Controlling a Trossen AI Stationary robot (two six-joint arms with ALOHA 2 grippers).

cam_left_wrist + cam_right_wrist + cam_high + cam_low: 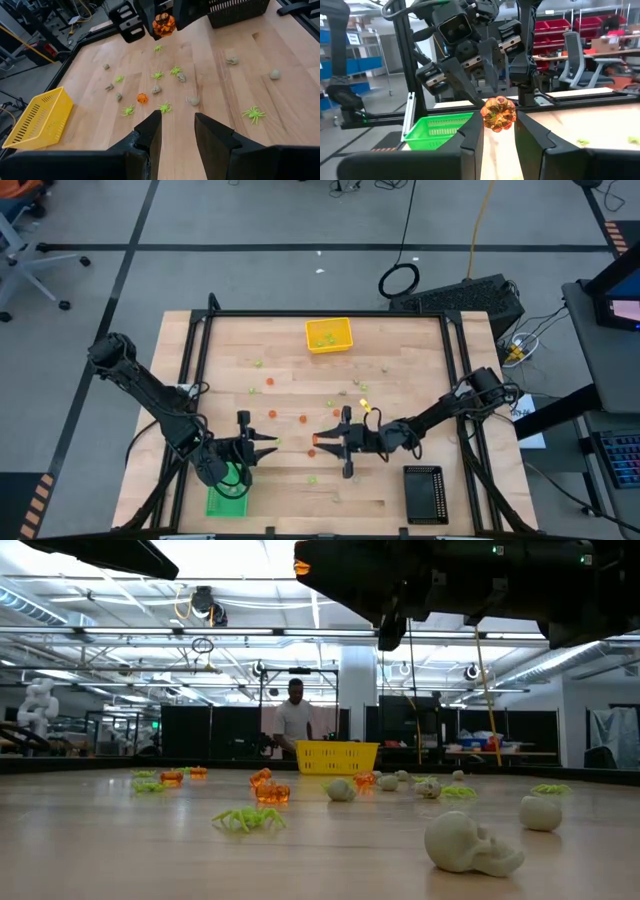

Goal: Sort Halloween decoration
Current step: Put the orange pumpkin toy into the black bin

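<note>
Small Halloween pieces lie scattered over the wooden table: light green spiders (254,114), orange pieces (142,98) and pale beige-grey skulls (470,845). My right gripper (318,440) hangs above the table's middle, pointing toward the left edge, shut on one orange piece (498,114). That orange piece (164,24) also shows in the left wrist view. My left gripper (268,444) is open and points toward the right edge. It faces the right gripper across a short gap, beside the green tray (228,492). Its fingers (150,131) touch nothing. My right gripper pinches the orange piece (498,114) between its two fingers, at their free ends. The fingers lie level and point toward the table's left side. The orange piece (300,567) is lifted well clear of the table.
A yellow tray (329,335) with a few green pieces stands at the far edge. A black tray (424,494) sits at the near right. A black frame rail (200,350) runs around the table. A person (295,715) stands beyond the far edge.
</note>
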